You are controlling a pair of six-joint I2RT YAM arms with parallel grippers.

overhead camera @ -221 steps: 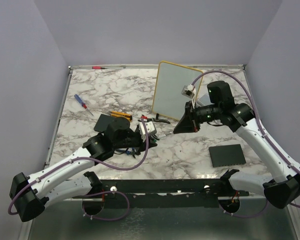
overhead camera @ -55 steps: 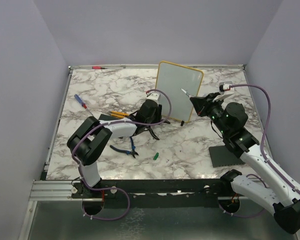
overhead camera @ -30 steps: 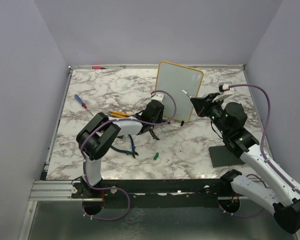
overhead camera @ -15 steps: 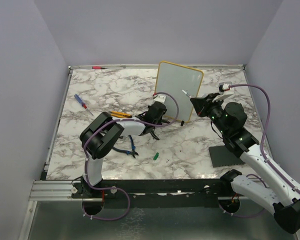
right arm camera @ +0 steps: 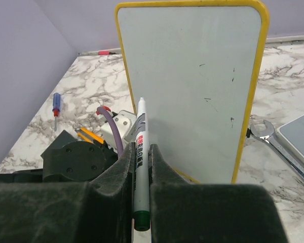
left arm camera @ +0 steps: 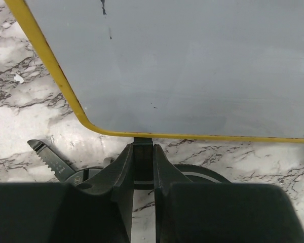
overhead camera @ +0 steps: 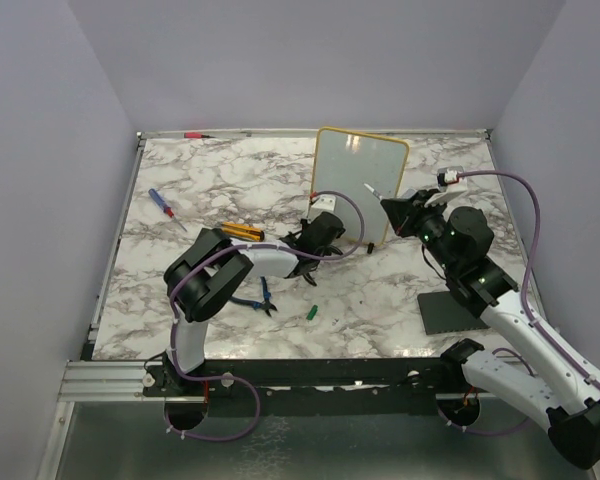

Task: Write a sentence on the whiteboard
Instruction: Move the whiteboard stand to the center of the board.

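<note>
Left jaws have just narrowed onto the whiteboard (left arm camera: pixel 192 66) by its black foot (left arm camera: pixel 143 143), bracing it; right jaws pinch the marker (right arm camera: pixel 140 147), so writing can start.

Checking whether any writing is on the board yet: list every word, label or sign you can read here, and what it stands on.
No text here can be read.
whiteboard: no words, only a few tiny dark specks.
marker: white barrel with red print, too small to read.
pliers: small round stamp near the pivot, illegible.
</note>
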